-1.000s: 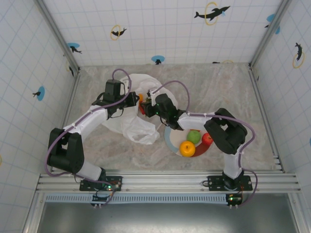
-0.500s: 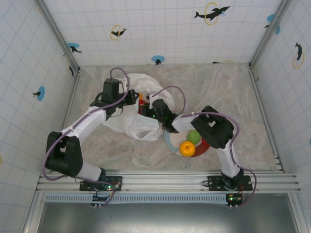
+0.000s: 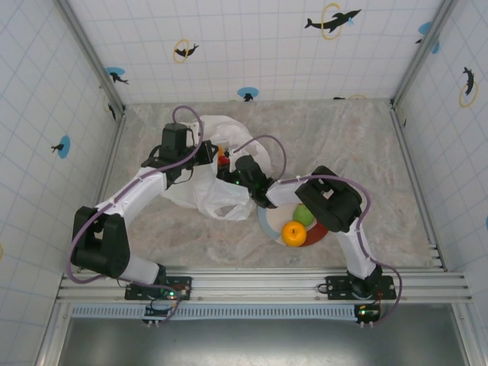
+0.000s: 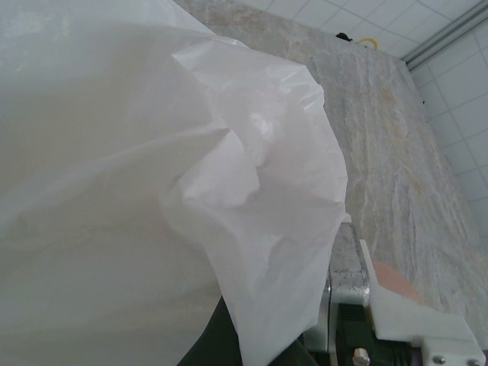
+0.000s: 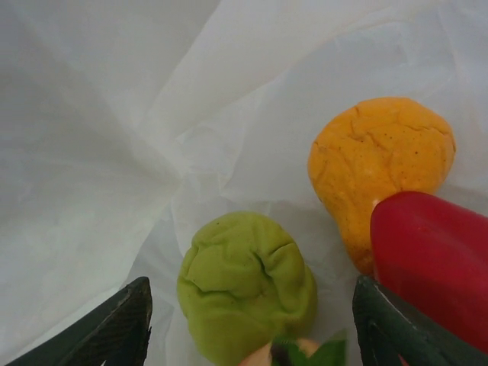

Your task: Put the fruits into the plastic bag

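Note:
The plastic bag (image 3: pixel 216 194) lies wrinkled at centre left, its mouth lifted. My left gripper (image 3: pixel 204 155) is shut on the bag's upper edge, and the white film (image 4: pixel 152 191) drapes over its jaws. My right gripper (image 3: pixel 229 169) reaches into the bag's mouth with its jaws open (image 5: pixel 252 286). Inside the bag, a green wrinkled fruit (image 5: pixel 245 282) lies between the fingers without touching them. An orange fruit (image 5: pixel 381 164) and a red fruit (image 5: pixel 435 259) lie to its right. On the plate (image 3: pixel 267 225) sit an orange (image 3: pixel 293 232) and a green apple (image 3: pixel 305 214).
The plate stands just right of the bag, partly under my right arm (image 3: pixel 328 200). Marbled table (image 3: pixel 396 168) stretches to the right and behind. Tiled walls close in the sides and back, and a metal rail (image 3: pixel 252 282) runs along the near edge.
My right gripper has pushed further left into the bag's mouth and its jaws have widened. The red fruit now lies loose in the bag. The left arm has lifted the bag's edge slightly.

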